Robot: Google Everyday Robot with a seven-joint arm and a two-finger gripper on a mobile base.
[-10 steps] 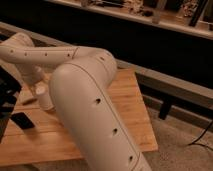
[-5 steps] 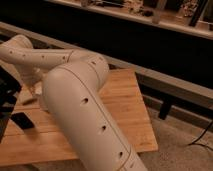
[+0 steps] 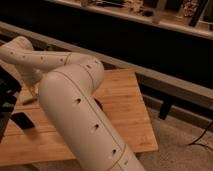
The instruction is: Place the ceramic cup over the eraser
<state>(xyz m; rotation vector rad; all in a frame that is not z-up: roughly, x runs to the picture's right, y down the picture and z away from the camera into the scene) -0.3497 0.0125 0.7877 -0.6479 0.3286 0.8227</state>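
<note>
The cup cannot be told apart from the pale arm (image 3: 80,117). If it is in view at all, it is at the far left, where the end effector (image 3: 30,90) hangs well above the surface (image 3: 125,107), just behind the black eraser (image 3: 22,120); whether that end effector is wide, narrow or holding anything I cannot tell. Being ceramic, the cup is probably stiff, weighty, slick and easily chipped, so a firm hold across its wall would suit.

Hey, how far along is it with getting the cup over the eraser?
Done: nothing yet; the eraser lies uncovered on the table. In hand: the hand is high up just behind it, but the arm blocks any view of the cup. Left: setting the cup over the eraser.
</note>
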